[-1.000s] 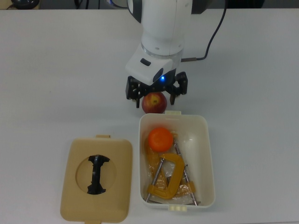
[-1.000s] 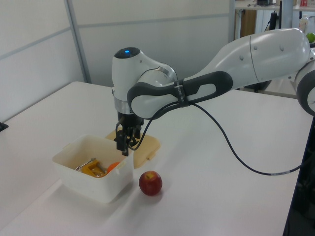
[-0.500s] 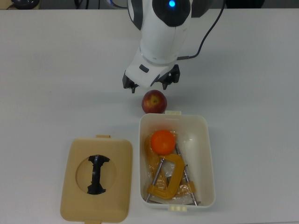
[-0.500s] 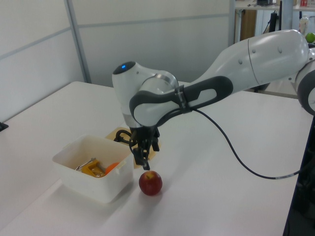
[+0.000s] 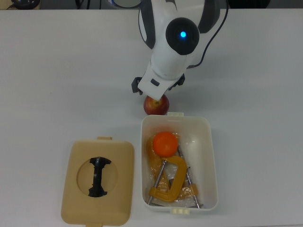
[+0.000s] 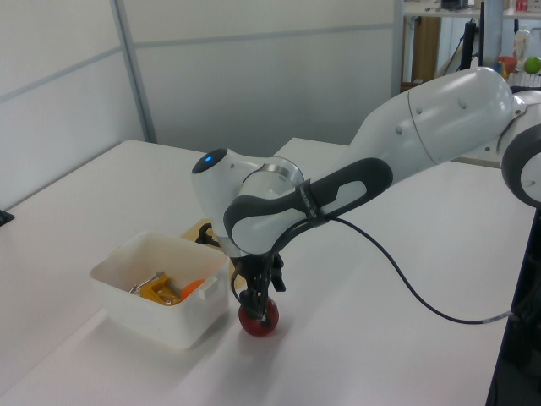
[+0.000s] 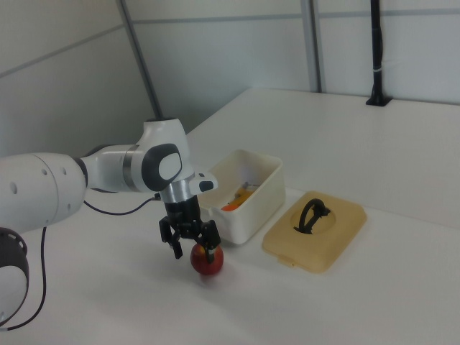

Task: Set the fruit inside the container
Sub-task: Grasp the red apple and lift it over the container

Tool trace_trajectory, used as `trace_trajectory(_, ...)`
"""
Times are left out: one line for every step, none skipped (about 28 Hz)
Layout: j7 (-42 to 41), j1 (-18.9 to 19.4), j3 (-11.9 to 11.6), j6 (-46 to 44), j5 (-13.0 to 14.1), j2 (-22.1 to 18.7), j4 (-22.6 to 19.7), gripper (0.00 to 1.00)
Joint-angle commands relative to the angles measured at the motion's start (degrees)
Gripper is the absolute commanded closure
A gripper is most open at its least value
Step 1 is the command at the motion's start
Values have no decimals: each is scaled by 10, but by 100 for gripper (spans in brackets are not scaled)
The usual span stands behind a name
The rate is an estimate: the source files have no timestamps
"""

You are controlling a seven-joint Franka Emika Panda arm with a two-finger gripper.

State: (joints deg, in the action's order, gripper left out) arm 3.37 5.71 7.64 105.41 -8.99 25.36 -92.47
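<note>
The top view looks straight down from close overhead, arm base at 12 o'clock. The left view and right view stand farther back at oblique height on opposite sides. All share the cream-white rectangular plastic tub (image 5: 211, 156) (image 6: 127, 292) (image 7: 267, 190) on the white table (image 5: 57, 71) (image 6: 363, 338) (image 7: 402, 144).

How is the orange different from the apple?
The orange is plain bright orange; the apple is red. The orange sits inside the white container on yellow clamps; the apple stands on the table just outside it, under the gripper. Both are round and about the same size.
</note>
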Motion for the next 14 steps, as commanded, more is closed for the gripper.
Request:
trace_trajectory(-9,3,-2,39,-23,13,-3,0)
trace_trajectory(-9,3,-2,44,-25,17,-2,0)
trace_trajectory(-9,3,-2,48,-26,21,-2,0)
trace_trajectory(-8,3,-2,54,-31,27,1,0)
trace_trajectory(-8,3,-2,58,-34,29,2,0)
trace_trajectory(-7,3,-2,61,-36,31,3,0)
trace_trajectory(-7,3,-2,64,-38,34,3,0)
trace_trajectory(-8,3,-2,67,-38,35,3,0)
trace_trajectory(-8,4,-2,69,-38,35,3,0)
trace_trajectory(-10,4,-2,69,-38,35,3,15)
trace_trajectory(-10,4,-2,69,-38,34,3,27)
trace_trajectory(-11,4,-2,67,-38,34,3,38)
trace_trajectory(-12,4,-2,66,-38,33,4,50)
trace_trajectory(-14,4,-2,64,-37,31,4,63)
